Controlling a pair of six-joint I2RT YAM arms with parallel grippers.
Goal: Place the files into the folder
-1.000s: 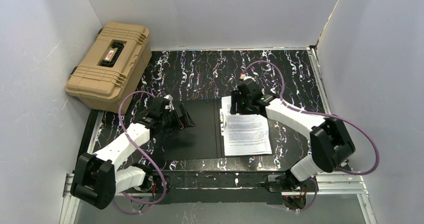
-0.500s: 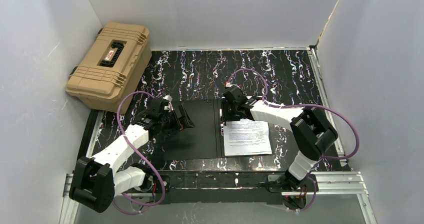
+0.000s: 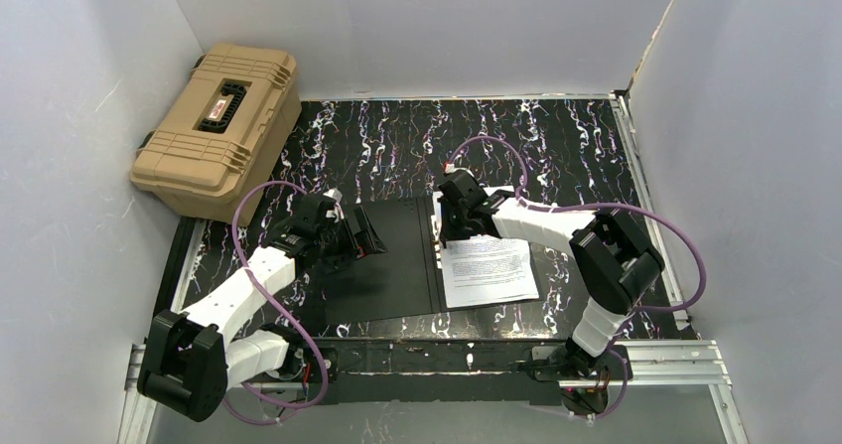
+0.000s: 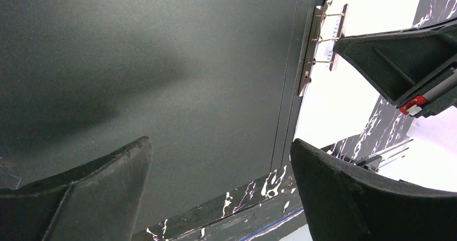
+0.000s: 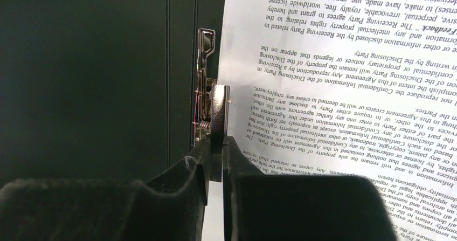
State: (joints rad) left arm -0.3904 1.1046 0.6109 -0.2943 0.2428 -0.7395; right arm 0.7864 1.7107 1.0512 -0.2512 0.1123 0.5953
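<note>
Top external: R end effector point(image 3: 447, 227) shifted off files point(image 3: 493, 273) to pinch folder point(image 3: 392, 265) clip point(image 5: 218, 103), prob. to open it. L end effector point(image 3: 369, 233) hung wide open, empty.

Pale walls point(image 3: 427, 27), black marbled table point(image 3: 397, 131), tan case point(image 3: 218, 126)

We see left arm point(image 3: 243, 283) and right arm point(image 3: 544, 223) alike: smooth white rounded links, bulky black joint housings. We note thin purple cable point(image 3: 485, 137) looping off each arm. Left claw point(image 4: 220, 144): two matte black wedge fingers, grainy surface. Right claw point(image 5: 215, 144): same black, pale scuffing along one finger edge. We spot small red-and-white tab point(image 4: 412, 106) on right claw body.
</note>
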